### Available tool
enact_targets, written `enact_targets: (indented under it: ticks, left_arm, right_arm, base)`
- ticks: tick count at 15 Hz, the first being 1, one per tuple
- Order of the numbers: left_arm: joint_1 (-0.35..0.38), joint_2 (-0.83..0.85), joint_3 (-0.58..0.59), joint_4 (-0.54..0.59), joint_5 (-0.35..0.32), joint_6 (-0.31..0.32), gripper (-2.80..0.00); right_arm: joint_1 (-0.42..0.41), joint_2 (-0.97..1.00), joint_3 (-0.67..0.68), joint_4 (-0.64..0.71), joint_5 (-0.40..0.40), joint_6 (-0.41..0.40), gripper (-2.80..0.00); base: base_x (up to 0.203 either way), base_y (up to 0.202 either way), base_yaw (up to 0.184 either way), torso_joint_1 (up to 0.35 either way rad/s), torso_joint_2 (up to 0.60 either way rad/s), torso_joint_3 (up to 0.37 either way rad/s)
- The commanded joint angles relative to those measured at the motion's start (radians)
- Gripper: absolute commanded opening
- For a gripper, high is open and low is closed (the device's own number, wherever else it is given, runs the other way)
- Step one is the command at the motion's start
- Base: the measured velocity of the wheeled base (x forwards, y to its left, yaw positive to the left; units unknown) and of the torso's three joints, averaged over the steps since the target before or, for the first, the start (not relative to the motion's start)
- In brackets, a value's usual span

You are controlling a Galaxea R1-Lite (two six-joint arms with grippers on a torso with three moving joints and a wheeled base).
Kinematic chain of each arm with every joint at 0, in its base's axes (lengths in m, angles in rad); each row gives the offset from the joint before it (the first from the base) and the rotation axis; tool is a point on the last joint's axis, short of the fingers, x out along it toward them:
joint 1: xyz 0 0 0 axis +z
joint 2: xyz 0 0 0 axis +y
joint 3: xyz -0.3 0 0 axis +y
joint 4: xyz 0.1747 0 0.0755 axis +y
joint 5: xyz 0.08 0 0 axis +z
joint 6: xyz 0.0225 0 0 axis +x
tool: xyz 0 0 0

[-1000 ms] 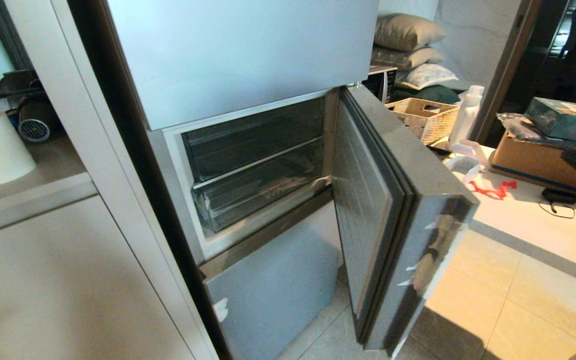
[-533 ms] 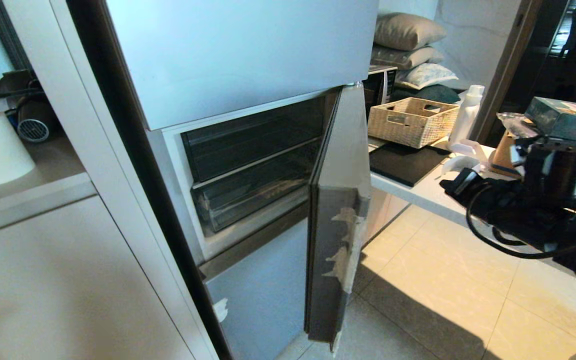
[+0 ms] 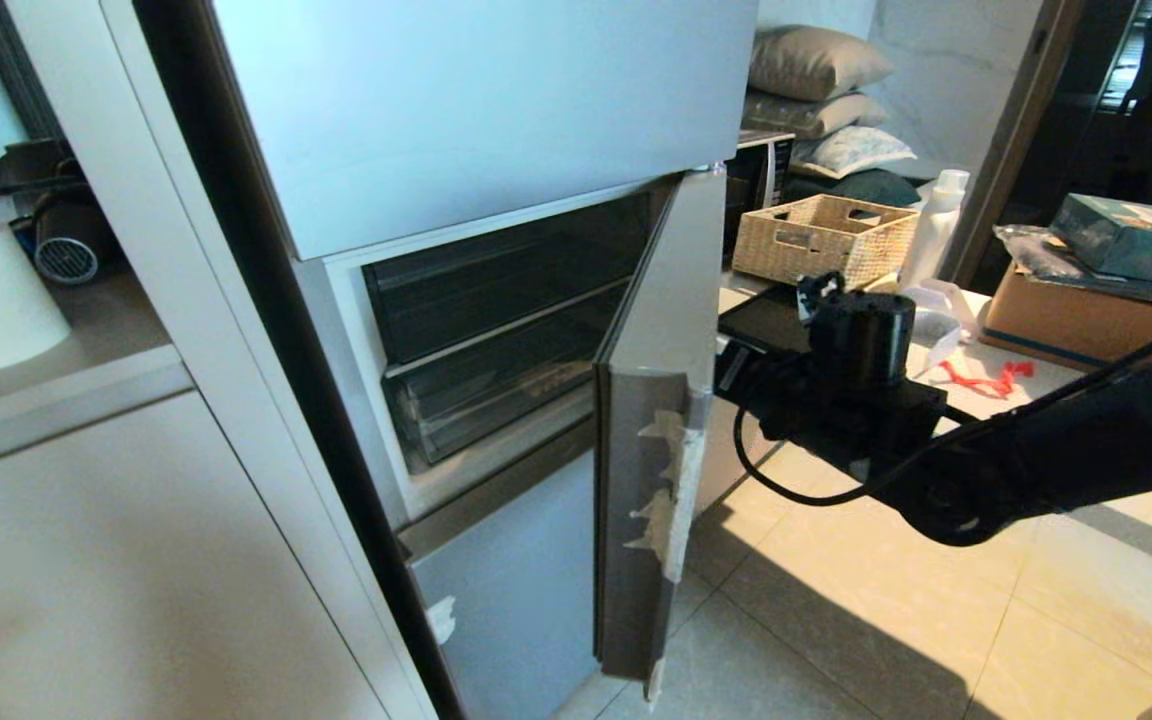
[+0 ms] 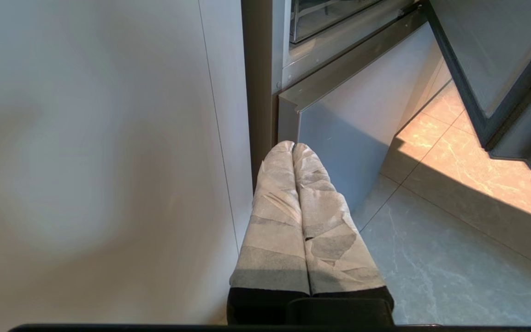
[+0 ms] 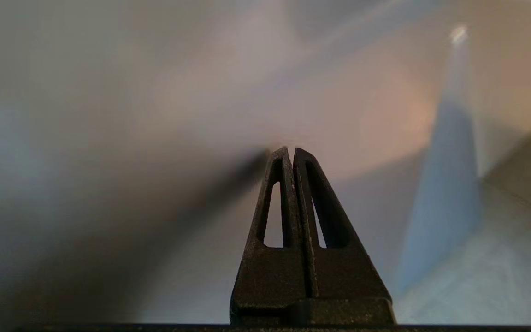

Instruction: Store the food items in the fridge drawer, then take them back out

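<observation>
Two closed fingertips of the right gripper press the fridge door, rigid, glossy, probably slippery; push its three-o'clock outer face, not the hinge.

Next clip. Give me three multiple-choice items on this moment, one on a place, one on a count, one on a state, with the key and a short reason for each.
1. Where is the right gripper?
A. inside the fridge drawer
B. at the outer face of the middle fridge door
C. over the wicker basket

2. How many food items show in the fridge drawer?
A. none
B. one
C. two

3. How are the left gripper fingers?
A. wide apart
B. pressed together
C. holding food

Key: 1 B, the arm reaches to the door's outer side; 2 A, nothing red shows in it; 3 B, the wrapped fingers touch along their length.
</observation>
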Motion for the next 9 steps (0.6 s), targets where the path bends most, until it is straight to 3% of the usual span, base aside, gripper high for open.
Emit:
enact_targets:
  ticks: [1,3,8,9]
  left_arm:
    - [0.000,0.000,0.001,0.001,-0.001,0.000,-2.80]
    - [0.000,0.000,0.001,0.001,-0.001,0.000,-2.80]
    - [0.000,0.000,0.001,0.001,-0.001,0.000,-2.80]
    - [0.000,0.000,0.001,0.001,-0.001,0.000,-2.80]
  right_arm:
    - [0.053,0.108,-0.101,-0.003,-0.001,0.000,-2.80]
    - [0.072,0.175,-0.197,0.001,-0.001,-0.023,-2.80]
    - [0.117,0.481,-0.729,0.030,0.049,-0.057,-2.80]
    - [0.120,0.509,-0.787,0.031,0.075,-0.057,-2.80]
  base:
    - [0.000,0.000,0.000,0.000,0.00,0.000]
    - [0.000,0.000,0.000,0.000,0.00,0.000]
    - [0.000,0.000,0.000,0.000,0.00,0.000]
    - [0.000,0.000,0.000,0.000,0.00,0.000]
